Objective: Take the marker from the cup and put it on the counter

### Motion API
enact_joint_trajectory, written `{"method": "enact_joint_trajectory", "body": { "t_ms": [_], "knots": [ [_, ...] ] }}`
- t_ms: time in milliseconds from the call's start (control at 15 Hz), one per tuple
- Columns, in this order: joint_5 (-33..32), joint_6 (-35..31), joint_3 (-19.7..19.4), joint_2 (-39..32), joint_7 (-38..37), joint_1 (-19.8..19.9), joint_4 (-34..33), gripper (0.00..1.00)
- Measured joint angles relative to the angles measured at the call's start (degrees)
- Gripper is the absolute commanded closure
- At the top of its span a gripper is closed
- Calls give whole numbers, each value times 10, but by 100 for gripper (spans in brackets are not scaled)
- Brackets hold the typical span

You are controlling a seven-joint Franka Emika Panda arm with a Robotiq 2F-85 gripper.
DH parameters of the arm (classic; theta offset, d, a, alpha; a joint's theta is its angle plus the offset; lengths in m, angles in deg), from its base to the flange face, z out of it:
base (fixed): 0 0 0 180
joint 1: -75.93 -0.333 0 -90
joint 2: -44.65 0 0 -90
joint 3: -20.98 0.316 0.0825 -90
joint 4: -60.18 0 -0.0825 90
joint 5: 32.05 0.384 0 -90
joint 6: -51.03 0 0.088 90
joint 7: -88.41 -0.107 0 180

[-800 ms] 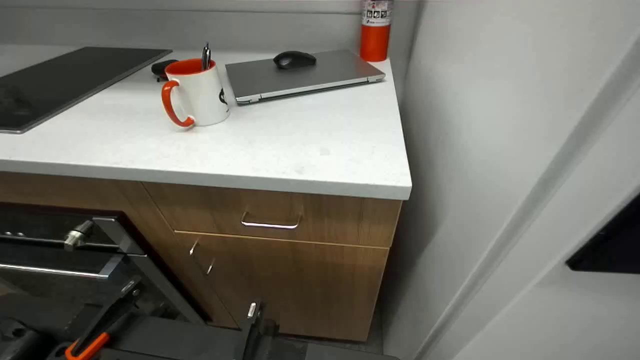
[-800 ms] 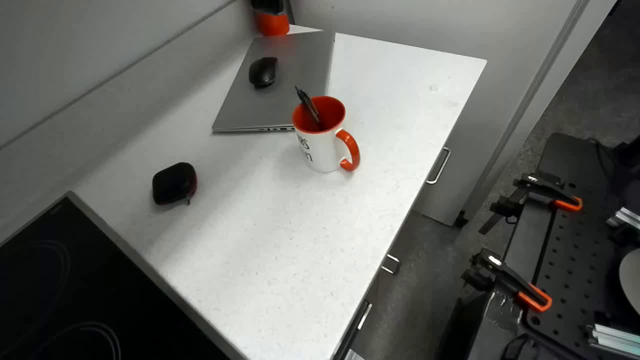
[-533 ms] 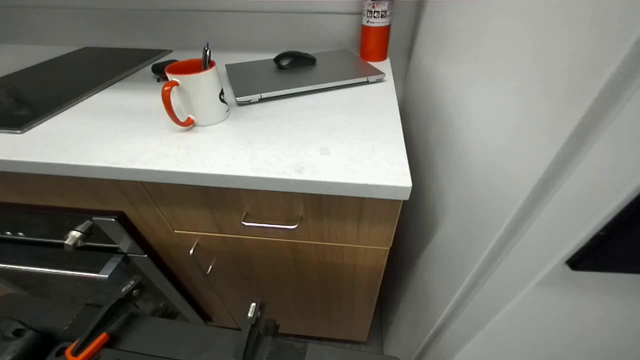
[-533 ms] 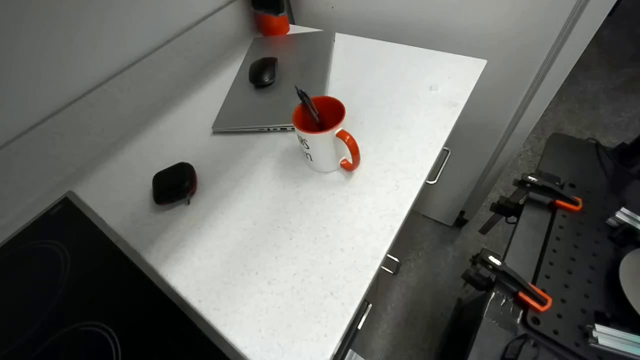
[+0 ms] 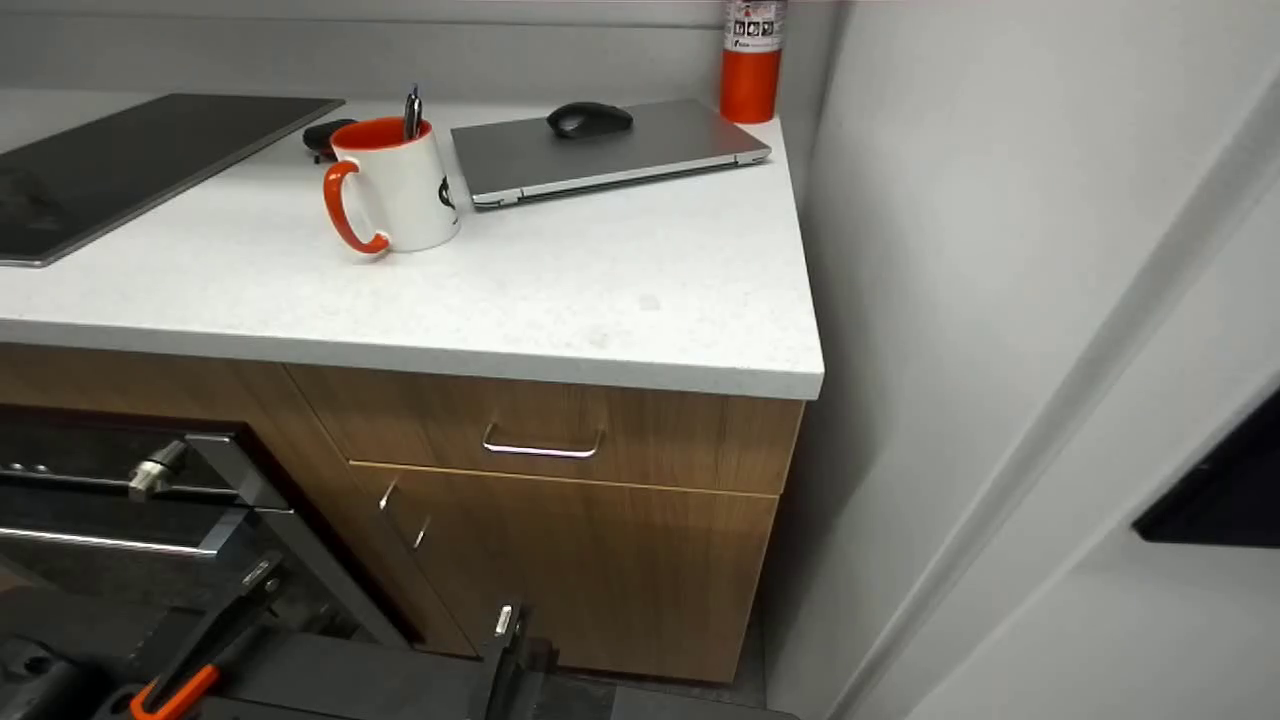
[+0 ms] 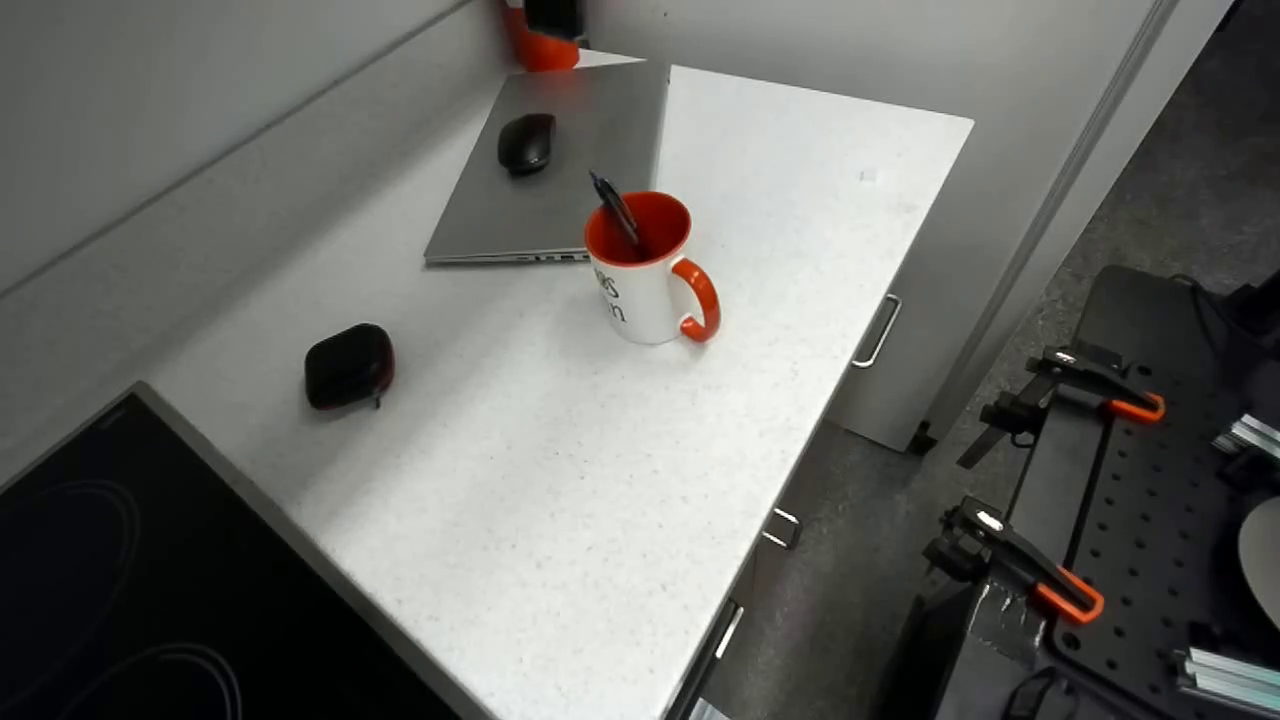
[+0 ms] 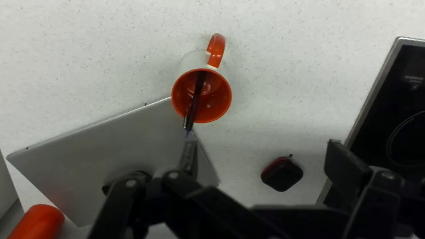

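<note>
Cup (image 6: 655, 305): dark lettering (image 6: 609, 296) on its white side, in two lines, partly turned out of sight in an exterior view; the upper line ends in "s", the lower in "n". Full wording cannot be read. Red canister (image 5: 750, 88): white label (image 5: 755, 18) in an exterior view, bearing a row of three dark pictograms (image 5: 753, 29); the small print (image 5: 755, 44) beneath them is illegible. Cooktop (image 7: 388, 109): faint pale marking (image 7: 413, 78) on the black glass in the wrist view, too small and blurred to read.

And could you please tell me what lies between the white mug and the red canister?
Both exterior views show the closed grey laptop lying between the white mug and the red canister, with the black mouse resting on it.
</note>
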Motion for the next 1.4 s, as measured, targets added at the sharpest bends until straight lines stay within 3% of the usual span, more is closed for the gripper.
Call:
{"method": "enact_joint_trajectory", "body": {
  "t_ms": [533, 1067, 1400],
  "knots": [
    [-9, -102, -64, -68, 1, 54, 59, 0],
    [-1, -102, -59, -72, 1, 50, 57, 0],
    [20, -127, -53, -111, 2, 35, 55, 0]
  ]
}}
